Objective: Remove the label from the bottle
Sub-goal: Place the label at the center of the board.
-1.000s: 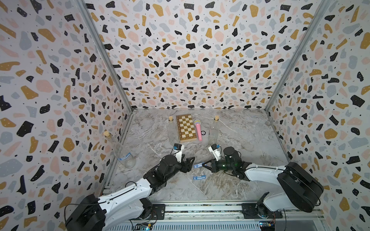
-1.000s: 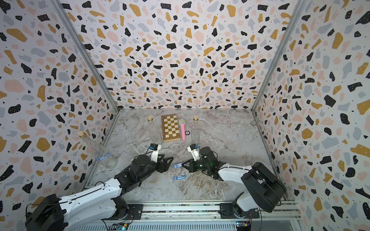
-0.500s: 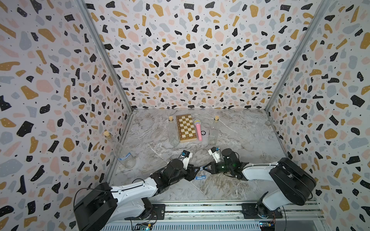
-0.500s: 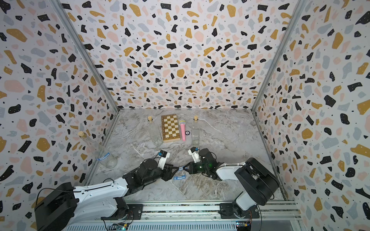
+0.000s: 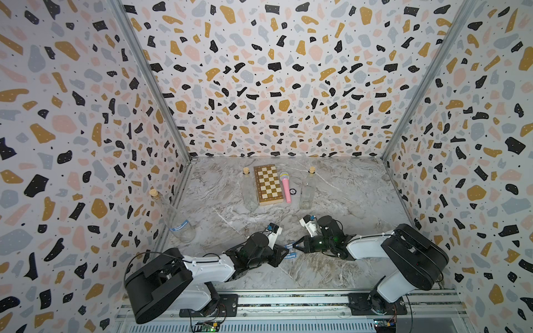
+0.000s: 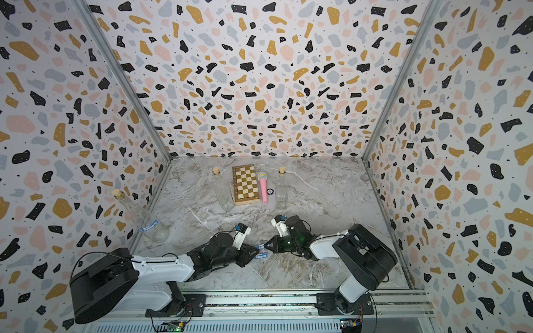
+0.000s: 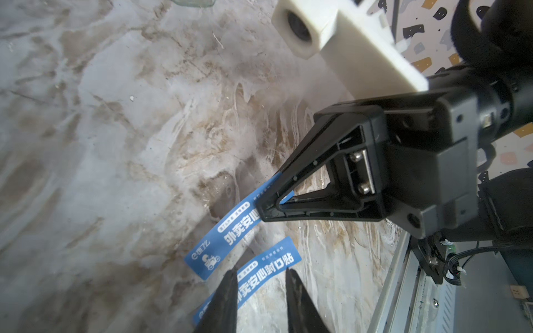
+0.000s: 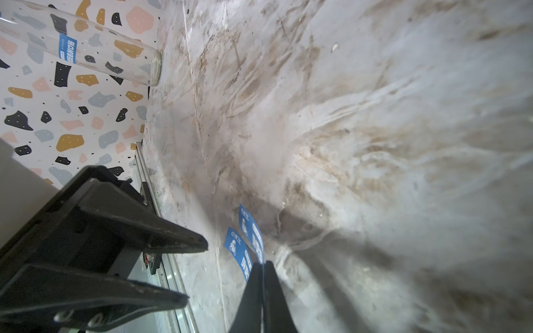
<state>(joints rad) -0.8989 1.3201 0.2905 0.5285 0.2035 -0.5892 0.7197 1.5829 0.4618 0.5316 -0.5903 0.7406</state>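
Both top views are bright, evenly lit and sharp, though the terrazzo-patterned walls (image 5: pixel 72 115) bow at the edges. Wrist views are softer: black plastic fingers (image 7: pixel 222 305) blur near the lens, the grey marble-patterned tabletop (image 8: pixel 403 86) smears outward, and a shadow lies beside the blue printed label strip (image 8: pixel 250 227).

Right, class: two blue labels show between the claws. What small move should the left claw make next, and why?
Probably move the left claw a little further toward the free end of the held label, then close on it: its fingers are part open and still short of that strip, while the right claw is shut on the held label.
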